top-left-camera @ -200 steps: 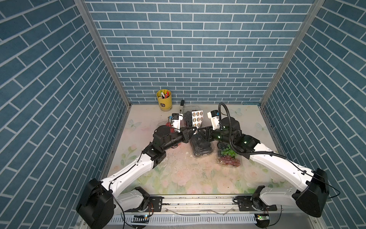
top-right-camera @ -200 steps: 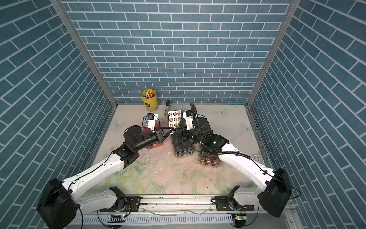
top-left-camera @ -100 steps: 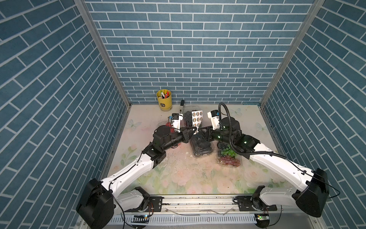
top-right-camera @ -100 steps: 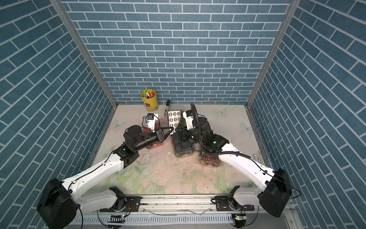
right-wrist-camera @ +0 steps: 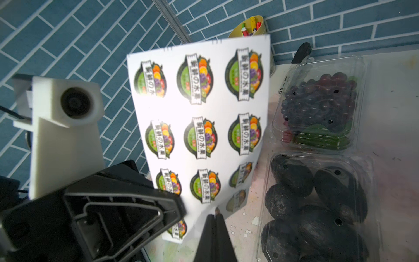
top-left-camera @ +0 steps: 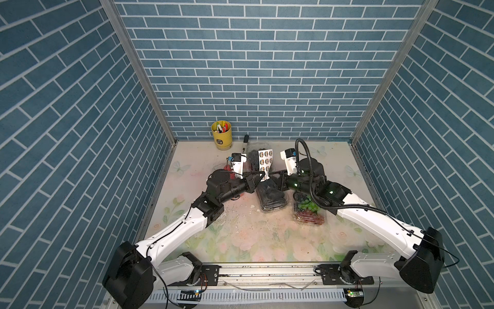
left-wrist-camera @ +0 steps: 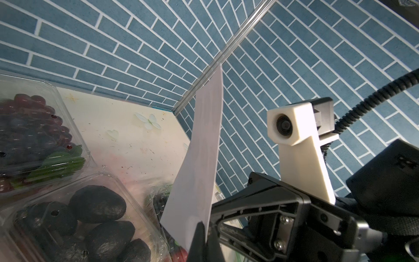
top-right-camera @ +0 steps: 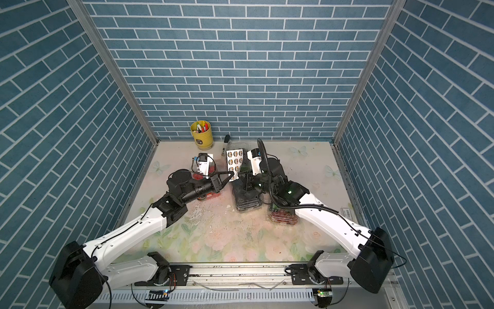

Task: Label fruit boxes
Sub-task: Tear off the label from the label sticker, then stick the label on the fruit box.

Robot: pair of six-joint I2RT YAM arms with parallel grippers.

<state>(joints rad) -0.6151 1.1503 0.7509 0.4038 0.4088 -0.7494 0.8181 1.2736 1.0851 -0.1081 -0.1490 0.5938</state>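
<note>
Blue brick-tile walls boxed in a flowery tabletop (top-left-camera: 240, 240), with a yellow pen cup (top-left-camera: 221, 135) parked at the back.

Furthest left of the fruit boxes was the strawberry punnet (top-right-camera: 197, 176), mostly hidden under the left arm. The left gripper (top-left-camera: 261, 176) was clamped on the bottom edge of the sticker sheet (right-wrist-camera: 204, 113), holding it upright over the boxes with the printed side facing the right arm.

Right behind the sheet sat the dark grape punnet (right-wrist-camera: 317, 106). Just in front of that was the punnet of black fruit (right-wrist-camera: 317, 204); they looked like avocados to me. The right gripper (right-wrist-camera: 215, 215) was pinched fully together, tips right at the sheet's lower edge by a curling sticker. I honestly couldn't tell if it had caught the sticker or just paper. The mixed grape punnet (top-left-camera: 310, 211) was nearest the right side, half under the right arm. None of the lids I could see had a label yet.

My guess on handling: these clamshells are thin, slick and springy, so the lids will dent and the fruit will bruise. I'd press the label gently on the flat middle of a lid. If a box needs moving, I'd grab the stiffer rim or a corner.
</note>
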